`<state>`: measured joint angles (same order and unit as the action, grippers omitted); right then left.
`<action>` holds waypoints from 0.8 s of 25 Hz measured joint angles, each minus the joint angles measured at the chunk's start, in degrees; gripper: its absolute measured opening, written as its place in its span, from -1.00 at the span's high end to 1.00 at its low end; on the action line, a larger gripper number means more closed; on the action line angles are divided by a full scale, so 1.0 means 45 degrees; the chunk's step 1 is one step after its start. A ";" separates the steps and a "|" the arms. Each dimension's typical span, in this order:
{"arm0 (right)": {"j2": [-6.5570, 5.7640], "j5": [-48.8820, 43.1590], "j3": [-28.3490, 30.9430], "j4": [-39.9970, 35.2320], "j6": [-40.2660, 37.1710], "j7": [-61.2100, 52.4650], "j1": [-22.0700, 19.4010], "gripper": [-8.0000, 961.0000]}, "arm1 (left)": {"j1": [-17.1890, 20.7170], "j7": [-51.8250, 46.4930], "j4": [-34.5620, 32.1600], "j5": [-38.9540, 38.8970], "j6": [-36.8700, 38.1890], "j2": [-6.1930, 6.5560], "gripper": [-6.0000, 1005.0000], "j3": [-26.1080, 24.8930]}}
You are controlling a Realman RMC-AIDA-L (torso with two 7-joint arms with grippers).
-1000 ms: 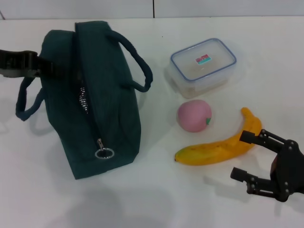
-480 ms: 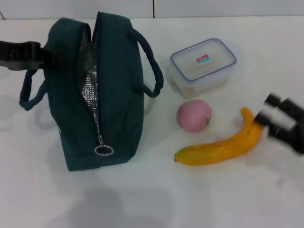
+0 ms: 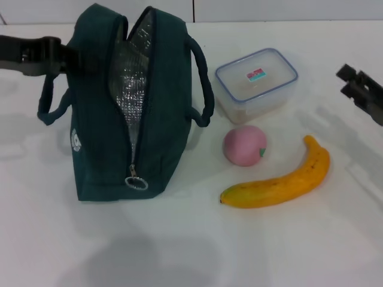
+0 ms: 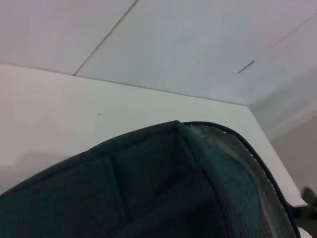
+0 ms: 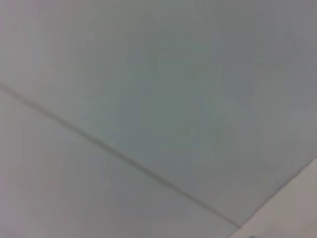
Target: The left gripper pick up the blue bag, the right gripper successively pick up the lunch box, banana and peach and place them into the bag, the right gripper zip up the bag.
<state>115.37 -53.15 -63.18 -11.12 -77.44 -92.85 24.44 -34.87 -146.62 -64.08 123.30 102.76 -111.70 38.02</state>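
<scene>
While 1 s ago the blue bag point(image 3: 134, 107) lay flatter w/ zip barely parted, it's now tipped up at far left, foil mouth gaping; left gripper point(image 3: 45, 55) grips its far edge. Right gripper point(image 3: 362, 89), moved to far right, fingers parted, empty. Lunch box point(image 3: 256, 81) likely next; peach point(image 3: 244, 145), banana point(image 3: 281, 182) untouched

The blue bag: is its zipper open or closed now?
Open. The blue bag gapes along its top, showing silver lining; only the end near the ring pull remains closed.
</scene>
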 joint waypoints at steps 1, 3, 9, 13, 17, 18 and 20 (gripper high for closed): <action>0.0008 0.0070 -0.0001 0.0010 0.0368 -0.0162 0.0186 -0.69 | -0.0027 0.0005 0.0001 0.0000 -0.0001 0.0000 0.92 0.0000; 0.0009 0.0154 -0.0020 0.0037 0.1141 -0.0490 0.0642 -0.69 | -0.0147 0.0019 0.0002 0.0000 -0.0002 0.0000 0.92 -0.0018; -0.0022 0.0109 -0.0091 0.0141 0.3190 -0.1084 0.1713 -0.69 | -0.0395 0.0024 0.0002 0.0001 -0.0015 0.0000 0.92 -0.0080; 0.0006 0.0030 -0.0208 0.0360 0.4423 -0.1197 0.2484 -0.68 | -0.0621 0.0042 0.0007 0.0001 -0.0094 0.0011 0.92 -0.0091; 0.0013 0.0024 -0.0330 0.0677 0.5432 -0.1221 0.3203 -0.68 | -0.0785 0.0058 0.0022 0.0002 -0.0146 0.0085 0.92 -0.0090; 0.0015 0.0025 -0.0333 0.0729 0.5663 -0.1223 0.3369 -0.68 | -0.0814 0.0059 0.0022 0.0003 -0.0151 0.0108 0.92 -0.0091; 0.0044 0.0025 -0.0334 0.0784 0.6019 -0.1223 0.3588 -0.68 | -0.0868 0.0060 0.0022 0.0003 -0.0162 0.0130 0.92 -0.0092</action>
<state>115.56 -53.04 -64.68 -7.59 -50.36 -98.35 40.59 -38.78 -146.35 -63.98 123.31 102.04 -111.12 37.61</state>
